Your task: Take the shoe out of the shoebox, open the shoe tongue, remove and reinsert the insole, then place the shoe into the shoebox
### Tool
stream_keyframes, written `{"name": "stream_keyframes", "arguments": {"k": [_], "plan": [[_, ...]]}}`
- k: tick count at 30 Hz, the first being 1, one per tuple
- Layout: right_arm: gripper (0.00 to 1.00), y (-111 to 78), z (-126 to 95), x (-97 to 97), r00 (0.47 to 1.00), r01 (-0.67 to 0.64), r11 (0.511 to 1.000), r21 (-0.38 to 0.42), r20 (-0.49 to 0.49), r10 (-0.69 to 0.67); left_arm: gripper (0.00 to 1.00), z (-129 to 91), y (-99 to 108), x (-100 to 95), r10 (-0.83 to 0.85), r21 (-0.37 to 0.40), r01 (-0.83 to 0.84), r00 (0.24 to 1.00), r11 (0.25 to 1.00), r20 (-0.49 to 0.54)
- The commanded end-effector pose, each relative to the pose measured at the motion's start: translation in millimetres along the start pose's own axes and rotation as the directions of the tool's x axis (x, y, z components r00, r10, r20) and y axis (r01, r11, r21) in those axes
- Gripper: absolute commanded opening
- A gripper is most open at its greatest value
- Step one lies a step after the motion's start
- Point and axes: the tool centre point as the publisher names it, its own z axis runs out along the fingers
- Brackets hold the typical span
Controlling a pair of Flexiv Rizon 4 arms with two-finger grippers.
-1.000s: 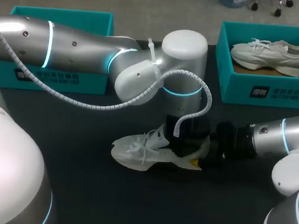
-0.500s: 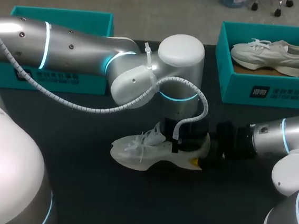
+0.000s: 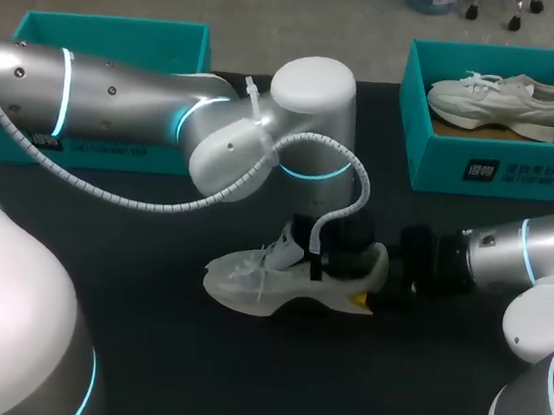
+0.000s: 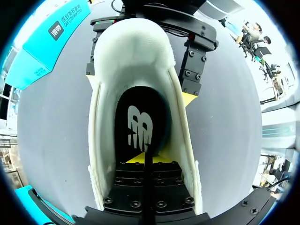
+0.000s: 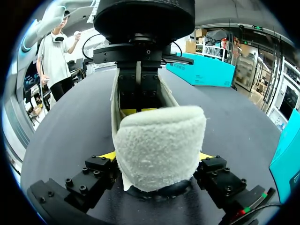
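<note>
White shoe (image 3: 250,281), black insole (image 4: 140,110) with white logo; teal shoebox (image 3: 438,164); black table (image 3: 202,377).

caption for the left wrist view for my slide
Left gripper inside the white shoe above its black insole, right gripper clamping the heel from both sides

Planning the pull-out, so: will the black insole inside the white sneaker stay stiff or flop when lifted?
Probably floppy: the insole looks thin and follows the bed of the sneaker. Being that thin, it is likely light. It may drag on the fuzzy lining, so the right gripper holding the sneaker helps.
</note>
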Motion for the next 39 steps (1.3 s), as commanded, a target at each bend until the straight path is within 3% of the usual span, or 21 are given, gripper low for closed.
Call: {"name": "stream_keyframes", "arguments": {"k": [1,16,25,39], "plan": [[0.00,-0.3,0.5,-0.4,1.000,-0.001,1.000,0.007,0.002,0.001,0.00,-10.6,18.7,0.1,0.009,0.054,-0.007,1.000,0.999,-0.021],[0.00,-0.3,0.5,-0.4,1.000,-0.001,1.000,0.007,0.002,0.001,0.00,-40.5,13.0,6.4,0.101,0.212,-0.058,0.975,0.976,-0.199],[0.00,-0.3,0.5,-0.4,1.000,-0.001,1.000,0.007,0.002,0.001,0.00,-63.9,-3.4,15.1,0.124,0.236,-0.074,0.971,0.969,-0.203],[0.00,-0.3,0.5,-0.4,1.000,-0.001,1.000,0.007,0.002,0.001,0.00,-94.1,-19.3,19.4,0.185,0.364,-0.113,0.968,0.925,-0.170]]}}
